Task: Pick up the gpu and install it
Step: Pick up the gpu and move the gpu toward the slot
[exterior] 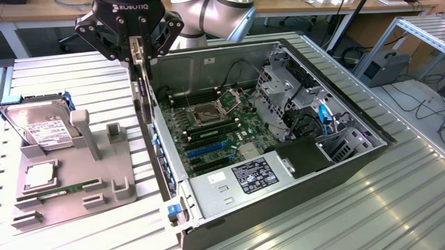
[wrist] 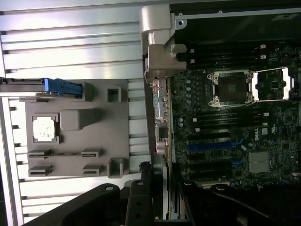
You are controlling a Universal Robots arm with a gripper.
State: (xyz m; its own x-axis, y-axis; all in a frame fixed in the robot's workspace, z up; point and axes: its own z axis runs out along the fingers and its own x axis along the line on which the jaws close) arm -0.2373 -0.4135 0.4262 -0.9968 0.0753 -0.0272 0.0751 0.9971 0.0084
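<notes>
Gpu [exterior: 140, 86] hangs edge-on from our gripper [exterior: 139, 57], whose fingers are clamped on it. We hold it at one wall of the open computer case [exterior: 334, 172] (motherboard [exterior: 215, 130] just beside).

Black gripper [exterior: 139, 58]; dark, silver-bracketed gpu [exterior: 143, 99]; grey tray [exterior: 104, 167].

- Pincer [exterior: 139, 59]: my upper body is cut off at the frame edge, exterior view.
- gpu [exterior: 140, 91]: edge-on, board faces hidden.
- hard drive [exterior: 38, 127]: lower end hidden in grey holder [exterior: 104, 172].
- label [exterior: 255, 175]: print too small to read.
</notes>
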